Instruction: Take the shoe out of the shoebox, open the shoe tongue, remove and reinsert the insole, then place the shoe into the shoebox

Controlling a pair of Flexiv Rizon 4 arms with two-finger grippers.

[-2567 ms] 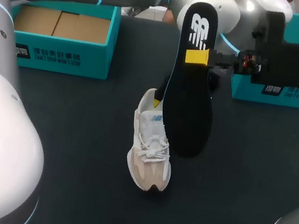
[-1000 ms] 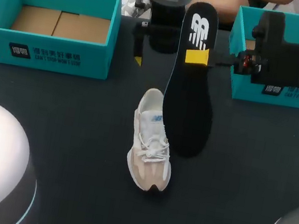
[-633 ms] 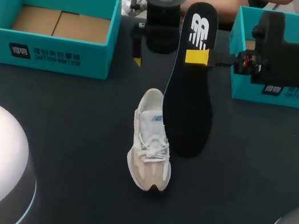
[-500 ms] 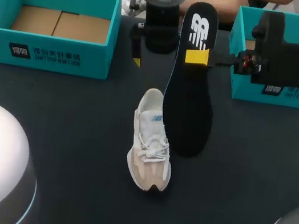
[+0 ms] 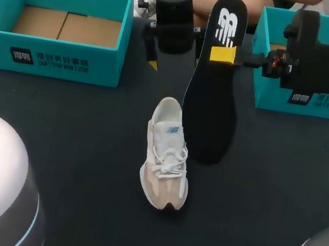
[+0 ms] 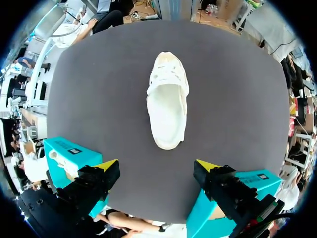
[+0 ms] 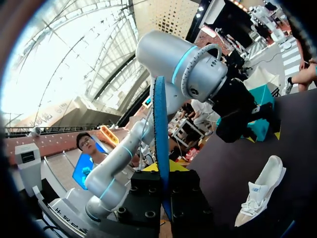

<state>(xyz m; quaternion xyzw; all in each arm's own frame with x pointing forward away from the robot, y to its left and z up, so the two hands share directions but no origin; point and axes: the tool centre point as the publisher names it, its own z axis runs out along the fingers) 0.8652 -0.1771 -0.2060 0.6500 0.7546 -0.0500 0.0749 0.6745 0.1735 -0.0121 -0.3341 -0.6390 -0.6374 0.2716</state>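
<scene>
Insole (image 5: pixel 209 105) hangs pinched in the right gripper (image 5: pixel 222 54), aloft near the white sneaker (image 5: pixel 167 162) on the table (image 5: pixel 84 147), likely awaiting reinsertion. The left gripper (image 6: pixel 157 165) hovers spread wide beyond the heel.

Soft, even light from overhead falls on the dark matte surface (image 5: pixel 71 145). The pale beige lace-up shoe (image 5: pixel 166 161) casts barely any shadow. In the right wrist view, daylight glares white behind the black foam insole (image 7: pixel 161 144).
</scene>
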